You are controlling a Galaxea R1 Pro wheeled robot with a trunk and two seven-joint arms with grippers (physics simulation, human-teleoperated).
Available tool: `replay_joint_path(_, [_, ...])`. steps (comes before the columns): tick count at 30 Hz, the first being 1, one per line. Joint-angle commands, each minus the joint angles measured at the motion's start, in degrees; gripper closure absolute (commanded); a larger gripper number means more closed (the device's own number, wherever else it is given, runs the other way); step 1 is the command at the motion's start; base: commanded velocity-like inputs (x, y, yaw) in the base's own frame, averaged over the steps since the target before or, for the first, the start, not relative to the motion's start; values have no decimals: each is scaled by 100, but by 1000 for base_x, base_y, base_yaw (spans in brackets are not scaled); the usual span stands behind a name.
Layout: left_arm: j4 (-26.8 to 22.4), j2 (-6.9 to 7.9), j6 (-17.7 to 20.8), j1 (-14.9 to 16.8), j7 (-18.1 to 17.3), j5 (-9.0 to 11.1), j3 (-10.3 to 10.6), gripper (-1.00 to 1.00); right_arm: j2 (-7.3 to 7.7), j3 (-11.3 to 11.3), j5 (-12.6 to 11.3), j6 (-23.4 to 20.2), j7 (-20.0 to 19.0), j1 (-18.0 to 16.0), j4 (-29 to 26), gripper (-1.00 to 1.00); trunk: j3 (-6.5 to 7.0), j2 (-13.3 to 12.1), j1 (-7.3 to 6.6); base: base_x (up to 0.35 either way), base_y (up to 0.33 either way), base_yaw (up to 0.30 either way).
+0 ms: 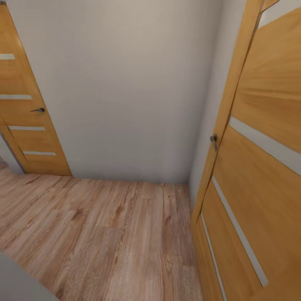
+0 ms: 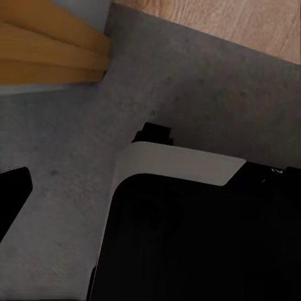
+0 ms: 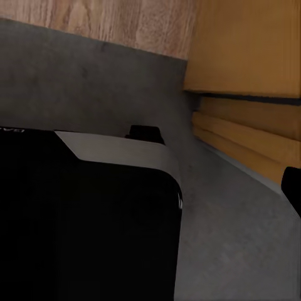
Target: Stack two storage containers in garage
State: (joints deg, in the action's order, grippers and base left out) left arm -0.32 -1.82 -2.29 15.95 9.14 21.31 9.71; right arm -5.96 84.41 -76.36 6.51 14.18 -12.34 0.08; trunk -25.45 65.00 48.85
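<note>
Head view: pale wall (image 1: 133, 83); wood-plank floor (image 1: 104, 234); wooden door (image 1: 25, 121) with handle (image 1: 38, 110) at left, open wooden door (image 1: 259, 175) with handle (image 1: 213, 140) at right. Wrist views: dark grey floor (image 2: 69, 144) meeting the planks; robot's black-and-white base (image 2: 200, 226); wooden frame (image 3: 244, 135). Containers' whereabouts: cannot tell. Either gripper, released or clenched: cannot tell.

Head camera angled down at wall (image 1: 133, 83), wrist cameras close above robot base (image 2: 200, 232), sharing wood floor (image 1: 104, 234)
</note>
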Motion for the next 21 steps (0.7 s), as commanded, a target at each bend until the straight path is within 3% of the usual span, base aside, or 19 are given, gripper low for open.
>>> replay_joint_path(1, [5,-3,-18,5,17,49,48,-100,-1,49,-58,17,15,-1,1,-100,-8,3,0,0,0,270])
replay_joint_path(8, [5,-1,-12,5,17,49,46,-100,-1,42,-62,16,15,1,1,-100,-19,3,0,30,0,170])
replay_joint_path(21, [5,10,0,5,14,48,45,-100,-1,48,-61,17,15,2,1,-100,-20,3,0,297,0,6])
